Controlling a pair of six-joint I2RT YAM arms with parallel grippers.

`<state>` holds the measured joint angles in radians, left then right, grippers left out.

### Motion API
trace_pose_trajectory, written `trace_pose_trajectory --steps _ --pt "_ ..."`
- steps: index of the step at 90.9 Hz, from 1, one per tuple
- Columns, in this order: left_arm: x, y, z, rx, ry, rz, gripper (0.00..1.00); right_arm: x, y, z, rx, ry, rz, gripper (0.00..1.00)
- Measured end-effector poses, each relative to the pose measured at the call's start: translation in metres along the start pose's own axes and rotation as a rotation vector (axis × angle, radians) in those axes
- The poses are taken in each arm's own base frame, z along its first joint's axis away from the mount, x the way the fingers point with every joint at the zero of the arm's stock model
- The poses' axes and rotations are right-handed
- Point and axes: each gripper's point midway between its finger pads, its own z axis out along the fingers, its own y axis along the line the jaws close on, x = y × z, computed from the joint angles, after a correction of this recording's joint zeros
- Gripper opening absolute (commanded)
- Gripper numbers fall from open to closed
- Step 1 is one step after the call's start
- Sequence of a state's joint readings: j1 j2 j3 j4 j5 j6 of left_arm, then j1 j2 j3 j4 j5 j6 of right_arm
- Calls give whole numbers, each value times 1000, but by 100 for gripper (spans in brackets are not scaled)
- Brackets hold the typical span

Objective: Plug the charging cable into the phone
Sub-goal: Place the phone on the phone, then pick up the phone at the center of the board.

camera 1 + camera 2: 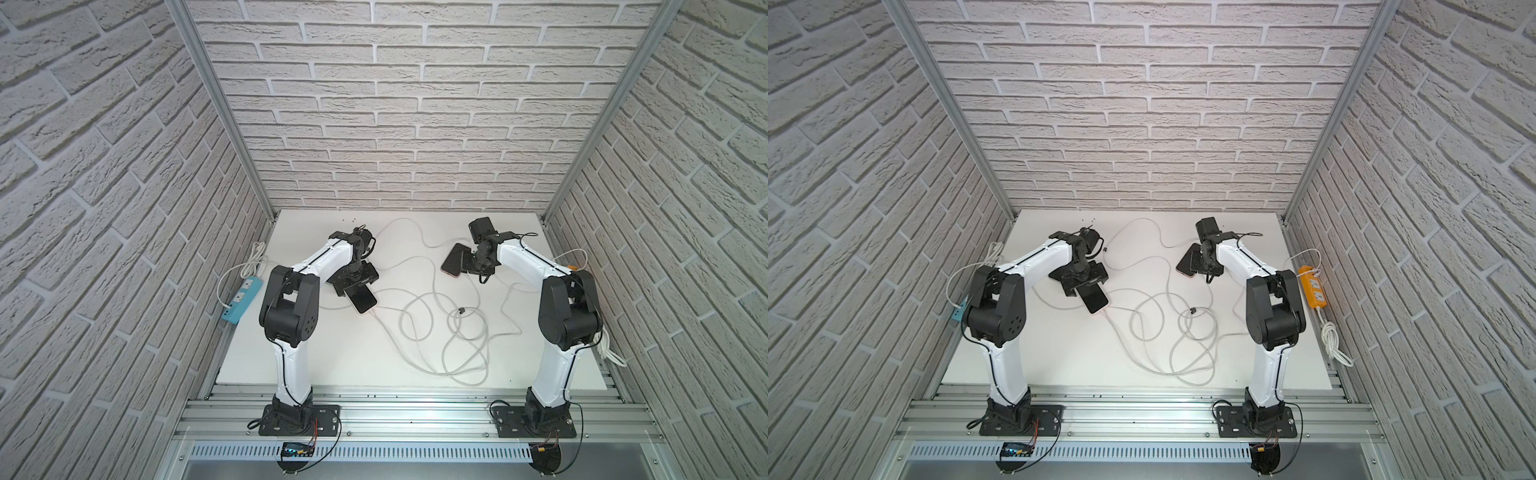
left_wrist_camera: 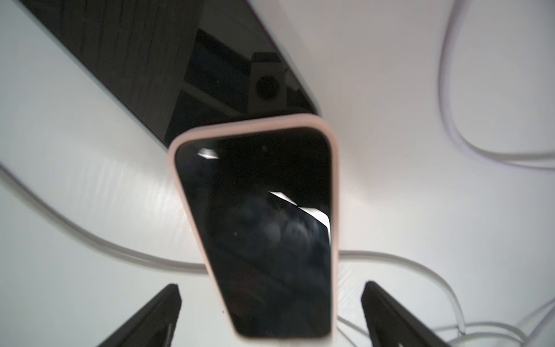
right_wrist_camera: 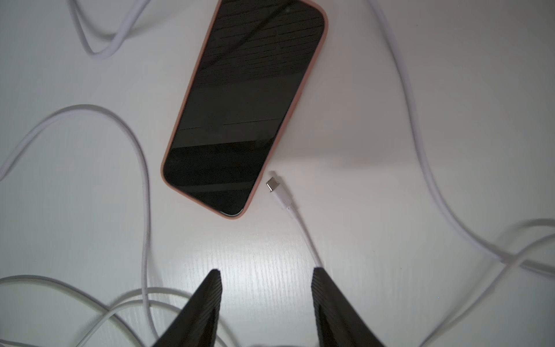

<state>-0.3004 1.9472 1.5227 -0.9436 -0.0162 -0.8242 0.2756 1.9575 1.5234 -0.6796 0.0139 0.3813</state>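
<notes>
— Left arm?
— In my left wrist view, the fingers of the left gripper (image 2: 270,284) stand wide, flanking a pale-cased phone (image 2: 258,228) without touching it.
— Right arm?
— I read the right gripper (image 3: 266,270) as fingers apart over the table (image 3: 390,120). The pink-cased phone (image 3: 240,105) lies flat, screen up. The plug (image 3: 273,183) of the charging cable (image 3: 303,231) rests just beside one corner, not inserted.
</notes>
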Motion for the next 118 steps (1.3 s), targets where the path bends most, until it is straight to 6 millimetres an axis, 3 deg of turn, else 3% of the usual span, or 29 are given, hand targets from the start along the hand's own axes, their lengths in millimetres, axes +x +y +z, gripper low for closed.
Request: trace_pose_trajectory --steps 9,22,31,52,69,84,99,109,118 --pt "-1 1 -22 27 -32 19 98 -11 9 10 -14 19 -13 65" --pt "-1 1 -53 82 -91 23 98 -27 18 24 -1 22 -4 88" --pt "10 8 -59 94 -94 26 98 -30 17 30 32 38 28 92" --pt "36 25 -47 77 -45 27 98 -46 19 42 92 47 148 92" --pt "57 33 -50 99 -44 24 98 -66 26 57 122 29 236 92" --pt "65 33 -62 132 -64 31 98 -53 23 75 193 65 272 92" --pt "65 33 -65 140 -72 31 98 -45 20 79 228 76 296 91" --pt "66 34 -64 137 -68 31 98 -46 21 81 216 71 303 82" --pt "67 34 -63 136 -64 32 98 -47 22 81 207 71 304 66"
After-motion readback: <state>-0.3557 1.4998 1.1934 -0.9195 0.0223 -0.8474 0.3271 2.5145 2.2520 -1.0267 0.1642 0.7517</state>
